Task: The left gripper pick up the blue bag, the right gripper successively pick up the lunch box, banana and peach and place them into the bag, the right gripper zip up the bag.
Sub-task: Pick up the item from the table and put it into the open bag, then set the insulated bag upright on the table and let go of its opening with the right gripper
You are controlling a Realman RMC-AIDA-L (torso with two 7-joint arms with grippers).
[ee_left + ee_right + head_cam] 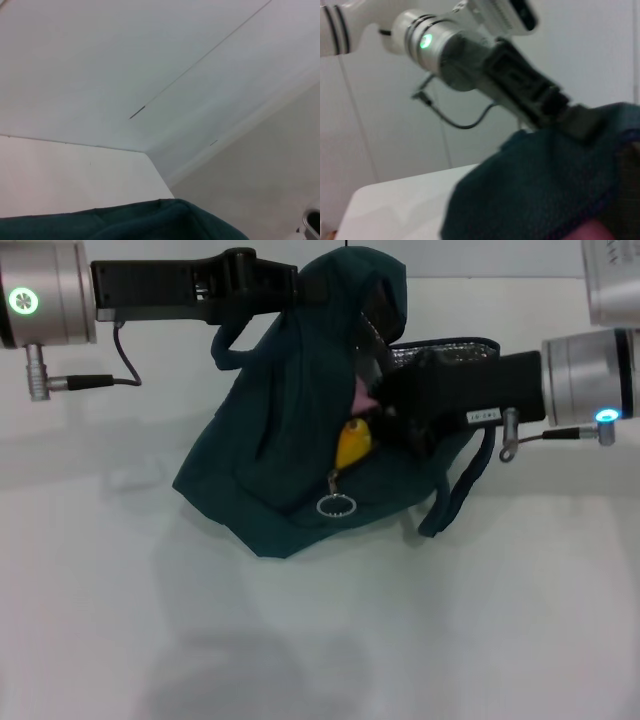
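Note:
The blue bag (280,460) is dark teal and hangs with its lower part resting on the white table (320,640). My left gripper (296,286) is shut on the bag's top edge and holds it up; it also shows in the right wrist view (570,116), clamped on the bag (530,195). My right gripper (388,412) reaches into the bag's open mouth from the right. A yellow banana (352,444) shows in the opening, with a pink peach (362,394) just above it, next to the right gripper. The lunch box is hidden.
The bag's silver lining (450,348) shows behind the right gripper. A zipper pull ring (337,505) hangs below the banana. A strap (455,490) dangles at the bag's right. The left wrist view shows only the bag's top edge (150,222) and a wall.

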